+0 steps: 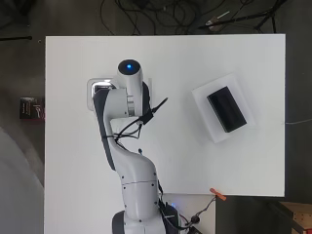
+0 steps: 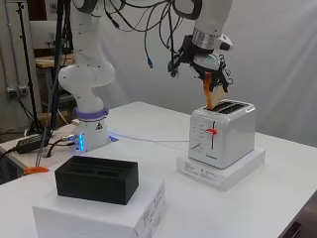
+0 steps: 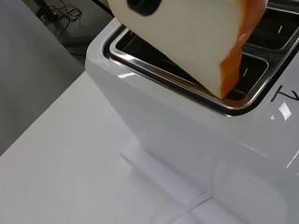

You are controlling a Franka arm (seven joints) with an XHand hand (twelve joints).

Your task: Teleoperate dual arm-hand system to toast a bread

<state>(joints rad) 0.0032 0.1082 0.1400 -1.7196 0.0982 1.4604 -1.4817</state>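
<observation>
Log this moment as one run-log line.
stage: inserting bread | robot hand: shut on bread slice | bread slice: tilted, lower corner in toaster slot | toaster lever: up | black holder: untouched

One slice of bread [image 2: 213, 94] is pinched in the one robot hand [image 2: 205, 67]. Directly beneath that sits one white toaster [image 2: 223, 134] with two slots. Two flat white boxes: one [image 2: 223, 173] below the toaster, one [image 2: 99, 215] well apart carrying one black holder [image 2: 96, 179]. One counter [image 1: 170, 165].

Tilted bread slice [image 2: 214, 94], lower corner inside white toaster [image 2: 221, 134] slot.
</observation>
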